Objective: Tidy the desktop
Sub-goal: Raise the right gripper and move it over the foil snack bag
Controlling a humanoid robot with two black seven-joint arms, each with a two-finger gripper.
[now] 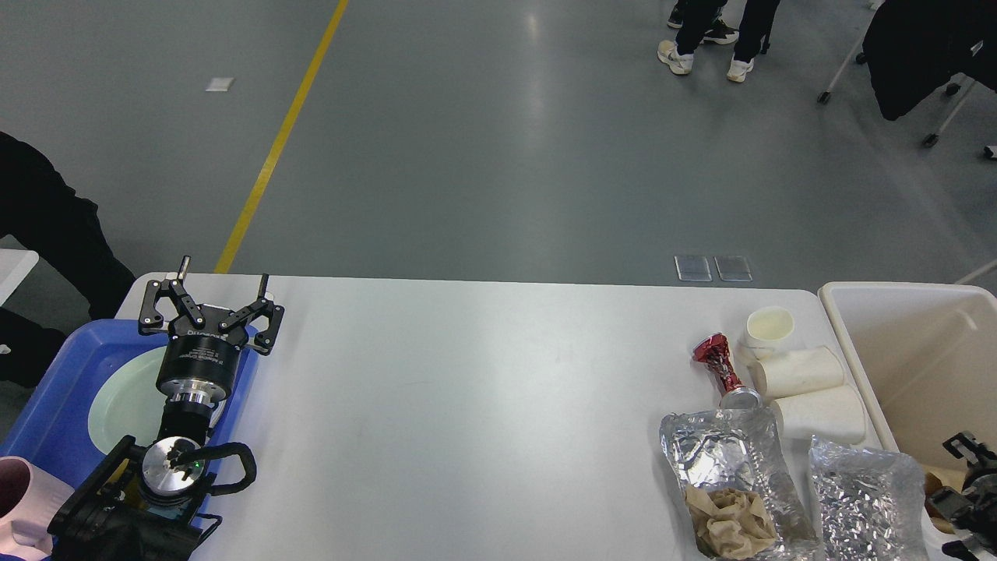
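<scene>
Two foil bags (732, 467) on white desktop (483, 389) — grey floor (498, 140) beyond.

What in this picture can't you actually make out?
- Right hand: dark, cut off by the head view's right edge; open or shut unclear.
- Bin: its contents, hidden behind its wall and that hand.
- Pink item: cropped at the left edge.
- People: only legs and shoes, cut by the top edge.
</scene>
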